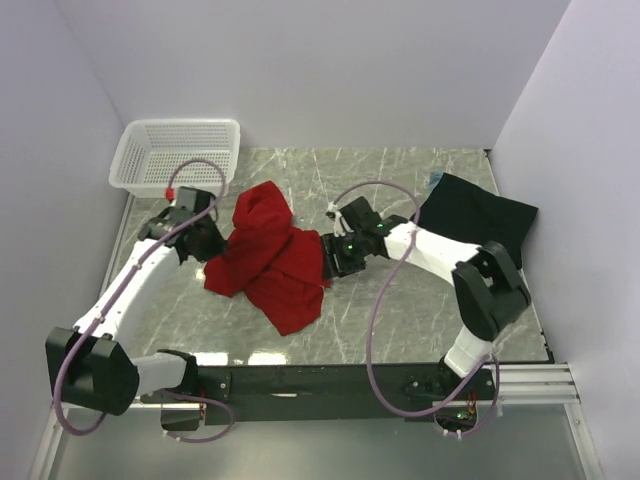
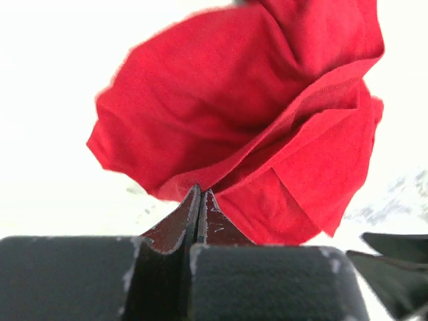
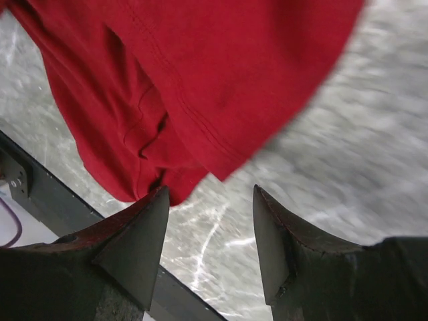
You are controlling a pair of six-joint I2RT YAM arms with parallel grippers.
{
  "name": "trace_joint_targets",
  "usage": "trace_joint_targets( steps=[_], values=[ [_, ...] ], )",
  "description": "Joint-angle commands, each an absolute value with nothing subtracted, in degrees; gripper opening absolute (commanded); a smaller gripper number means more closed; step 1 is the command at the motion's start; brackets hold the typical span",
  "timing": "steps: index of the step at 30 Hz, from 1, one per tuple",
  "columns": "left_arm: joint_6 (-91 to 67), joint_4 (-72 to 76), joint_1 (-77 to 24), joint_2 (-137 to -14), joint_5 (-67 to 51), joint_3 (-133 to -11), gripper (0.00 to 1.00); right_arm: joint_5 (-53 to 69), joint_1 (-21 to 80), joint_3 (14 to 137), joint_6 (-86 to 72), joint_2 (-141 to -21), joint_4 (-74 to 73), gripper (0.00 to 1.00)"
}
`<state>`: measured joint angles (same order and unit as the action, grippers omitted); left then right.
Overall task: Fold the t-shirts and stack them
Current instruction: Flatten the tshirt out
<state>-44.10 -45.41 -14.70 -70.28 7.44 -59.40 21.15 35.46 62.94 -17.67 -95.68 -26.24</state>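
Observation:
The red t-shirt (image 1: 270, 255) lies crumpled in a heap on the middle of the marble table. My left gripper (image 1: 218, 243) is at its left edge; in the left wrist view the gripper (image 2: 199, 192) has its jaws shut together, with the cloth's (image 2: 267, 120) folds meeting at the tips. My right gripper (image 1: 328, 258) is at the shirt's right edge. In the right wrist view it (image 3: 210, 200) is open and empty, with the red cloth (image 3: 200, 73) just past its left fingertip. The black t-shirt (image 1: 478, 215) lies flat at the back right, with a light blue edge (image 1: 435, 180) showing at its far corner.
A white mesh basket (image 1: 175, 155) stands at the back left corner. White walls close in the table on three sides. A black rail (image 1: 350, 380) with the arm bases runs along the near edge. Bare marble (image 1: 400, 310) shows in front of the right arm.

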Motion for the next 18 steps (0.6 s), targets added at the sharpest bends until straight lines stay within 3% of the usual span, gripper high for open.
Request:
trace_joint_targets(
  steps=[1, 9, 12, 16, 18],
  values=[
    [-39.91, -40.96, -7.33, -67.51, -0.60, -56.79, 0.01, 22.94, 37.87, 66.88, -18.10, -99.66, -29.70, 0.60],
    [-37.27, -38.85, -0.18, -65.39, -7.11, -54.58, 0.00, 22.14, 38.23, 73.74, -15.65, -108.81, -36.04, 0.60],
    [-37.35, -39.02, 2.72, -65.57, -8.17, -55.11, 0.01, 22.76, 38.15, 74.09, -15.56, -109.07, -34.28, 0.55],
    [-36.65, -38.94, 4.48, -66.88, -10.36, -56.86, 0.01, 23.90, 37.71, 74.44, -15.47, -110.21, -31.38, 0.30],
    [-36.30, -39.11, 5.18, -67.32, -11.07, -58.09, 0.01, 25.05, 36.40, 75.76, -15.29, -110.65, -31.11, 0.06]
  ],
)
